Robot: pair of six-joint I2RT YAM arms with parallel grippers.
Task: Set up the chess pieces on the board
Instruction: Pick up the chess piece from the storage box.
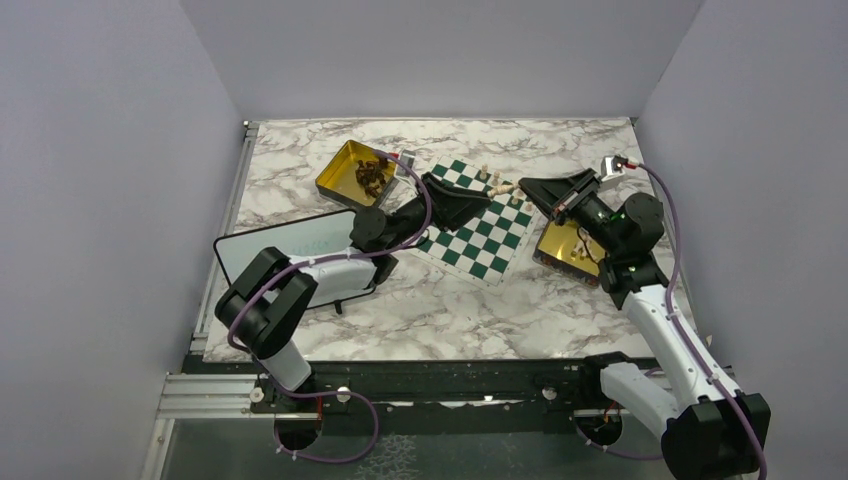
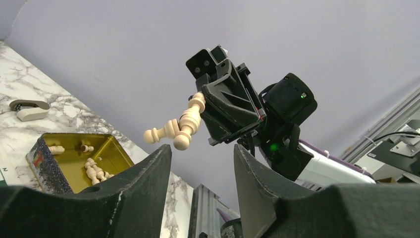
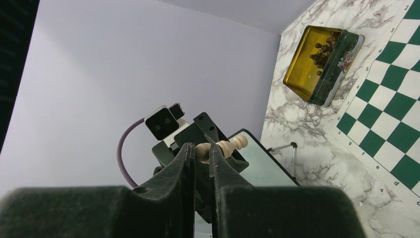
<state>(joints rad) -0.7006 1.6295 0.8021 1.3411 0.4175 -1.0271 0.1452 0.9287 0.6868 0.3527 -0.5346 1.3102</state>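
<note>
Pieces (image 2: 182, 126) in right jaws: several in left-wrist view, one in right.

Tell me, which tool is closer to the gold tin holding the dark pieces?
Left. The left tool hangs open over the board, right of that tin; the right tool, clamping pale pieces, sits beyond it, farther right.

- A green-and-white chessboard (image 1: 478, 236) lies askew toward the far edge of the marble table (image 1: 420, 310), with a few pale chess pieces (image 1: 497, 181) along its far side.
- The left gripper (image 1: 483, 198) and right gripper (image 1: 527, 186) meet tip to tip above it.
- A gold tin of dark pieces (image 1: 340, 175) sits off its left corner and a second gold tin (image 1: 560, 243) off its right.
- A whiteboard (image 1: 290, 245) rests at the left edge.
</note>
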